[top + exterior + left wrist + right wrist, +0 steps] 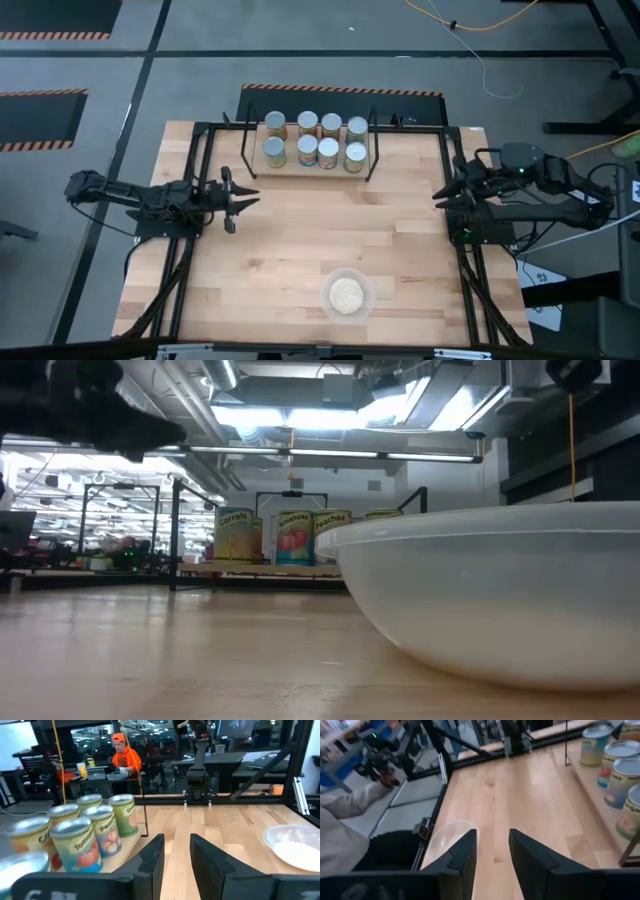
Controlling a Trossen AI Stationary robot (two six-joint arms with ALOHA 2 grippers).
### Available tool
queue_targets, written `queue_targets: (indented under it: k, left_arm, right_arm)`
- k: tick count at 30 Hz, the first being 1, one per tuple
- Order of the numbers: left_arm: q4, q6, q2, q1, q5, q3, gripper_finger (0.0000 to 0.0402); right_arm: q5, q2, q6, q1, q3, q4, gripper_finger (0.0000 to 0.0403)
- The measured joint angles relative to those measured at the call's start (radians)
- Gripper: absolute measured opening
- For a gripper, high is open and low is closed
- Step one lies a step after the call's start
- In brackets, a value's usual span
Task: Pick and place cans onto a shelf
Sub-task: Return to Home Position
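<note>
1. Nearest the low camera is the clear bowl (500, 600). It fills the right half of that view and hides part of the shelf behind it. From above it sits close to the table's front edge, well apart from the shelf. It is likely left there because the task does not concern it.
2. The cans (315, 140) are all on the shelf (311, 170) at the table's far edge. There are eight of them in two rows of four, packed nearly side by side. That tight grid looks like the only way all eight fit on the board.
3. No can is on the bare table (300, 240), so the placing part seems finished.
4. The left gripper (248, 196) hangs over the left side of the table, near the shelf's left end and pointing inward. Its wrist view shows the fingers (152, 855) parted with nothing between them.
5. The right gripper (440, 195) sits at the table's right edge, also pointing inward. Its fingers (465, 852) are likewise spread and empty.
6. With nothing left to carry, keeping both arms drawn to the sides and the middle free fits a retreat to rest.
7. A person in orange (122, 755) sits in the room beyond, away from the table.
</note>
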Motion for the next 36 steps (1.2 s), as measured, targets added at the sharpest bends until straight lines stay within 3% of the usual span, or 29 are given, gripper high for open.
queue_targets:
  k: [4, 7, 15, 22, 36]
  left_arm:
    - [0.032, -0.015, -0.064, 0.017, 0.000, -0.083, 0.0086]
    - [-0.044, -0.056, -0.097, 0.031, -0.002, -0.083, 0.0086]
    - [-0.043, -0.059, -0.103, 0.050, 0.002, -0.083, 0.0086]
    - [0.001, -0.081, -0.118, 0.052, 0.098, -0.083, 0.0086]
    - [-0.009, -0.037, -0.314, 0.052, 0.149, -0.083, 0.0086]
  right_arm:
    - [0.001, -0.099, 0.028, 0.000, -0.087, 0.063, 0.0120]
    - [0.000, -0.164, 0.052, 0.000, -0.144, 0.098, 0.0120]
    - [0.000, -0.327, 0.076, 0.000, -0.280, 0.128, 0.0120]
    - [-0.041, -0.475, 0.122, 0.000, -0.367, 0.144, 0.0120]
    - [-0.098, -0.479, 0.124, 0.000, -0.368, 0.150, 0.0120]
